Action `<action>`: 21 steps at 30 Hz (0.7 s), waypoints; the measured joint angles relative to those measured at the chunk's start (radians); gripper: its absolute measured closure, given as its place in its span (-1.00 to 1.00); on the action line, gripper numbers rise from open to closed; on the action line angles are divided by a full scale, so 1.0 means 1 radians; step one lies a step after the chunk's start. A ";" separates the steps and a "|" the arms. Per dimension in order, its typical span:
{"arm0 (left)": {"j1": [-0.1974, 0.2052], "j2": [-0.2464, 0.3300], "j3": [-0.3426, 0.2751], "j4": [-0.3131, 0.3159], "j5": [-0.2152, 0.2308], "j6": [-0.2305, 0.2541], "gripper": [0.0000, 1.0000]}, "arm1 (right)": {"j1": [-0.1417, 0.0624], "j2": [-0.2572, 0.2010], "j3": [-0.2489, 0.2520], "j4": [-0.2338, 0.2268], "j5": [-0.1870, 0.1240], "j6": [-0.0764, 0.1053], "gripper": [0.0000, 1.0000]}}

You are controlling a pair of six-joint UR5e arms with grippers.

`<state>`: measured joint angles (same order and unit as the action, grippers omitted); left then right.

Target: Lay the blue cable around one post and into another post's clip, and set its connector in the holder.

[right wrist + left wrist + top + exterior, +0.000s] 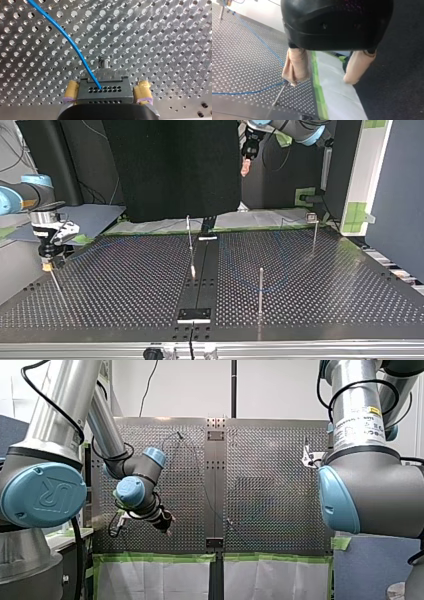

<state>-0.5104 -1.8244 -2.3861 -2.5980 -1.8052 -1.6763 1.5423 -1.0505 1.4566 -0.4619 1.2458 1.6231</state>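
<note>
Our right gripper [107, 85] is clamped on the connector [103, 93], 1 yellow pad [71, 91] on each side. Only the right wrist view shows that.

The blue cable [67, 41] goes into the connector's face and curves away over the perforated table [162, 37]. A metal stud [104, 62] stands just ahead of the connector, can't tell if it's the holder.

Top view has that gripper low at the table's left edge, arm coming in roughly level.

Our left gripper [322, 81] is released, beige pads [295, 67] apart w/ nothing between. In the left wrist view the cable bends by a thin post [277, 96] just past 1 fingertip. Top view puts this gripper high over the table's far edge, well apart from the upright post [260, 290] at mid-table.
</note>
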 joint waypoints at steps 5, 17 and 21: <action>0.000 0.000 0.000 0.045 0.000 -0.001 -0.97 | 0.000 0.000 0.000 0.000 0.000 0.000 -1.00; 0.003 0.000 0.000 0.157 -0.003 -0.005 -0.97 | 0.001 0.000 0.000 0.000 0.000 -0.001 -1.00; 0.003 0.000 0.000 0.197 -0.004 -0.007 -0.97 | 0.002 0.000 0.000 0.000 0.000 -0.001 -1.00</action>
<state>-0.5072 -1.8245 -2.3865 -2.4011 -1.8090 -1.6834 1.5446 -1.0504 1.4569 -0.4620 1.2458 1.6218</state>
